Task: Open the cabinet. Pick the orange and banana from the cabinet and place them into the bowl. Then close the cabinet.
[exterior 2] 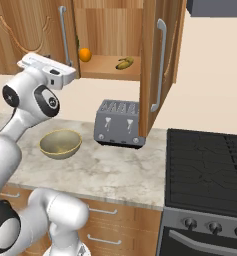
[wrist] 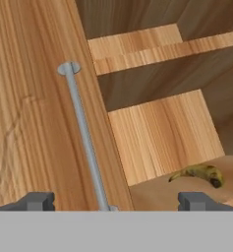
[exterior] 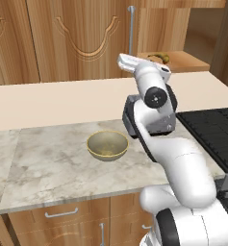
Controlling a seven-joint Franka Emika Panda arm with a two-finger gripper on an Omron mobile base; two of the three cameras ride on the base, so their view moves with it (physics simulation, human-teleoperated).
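In the left base view the closed cabinet door hides the orange; cabinet (exterior: 86, 33) top cut off.

No text, label, brand, number or sign can be read anywhere.

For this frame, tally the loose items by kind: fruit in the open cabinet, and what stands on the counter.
Fruit on the cabinet shelf: 2, the orange and the banana
Bowls on the counter: 1, the bowl
Toasters on the counter: 1, the toaster
Total: 4
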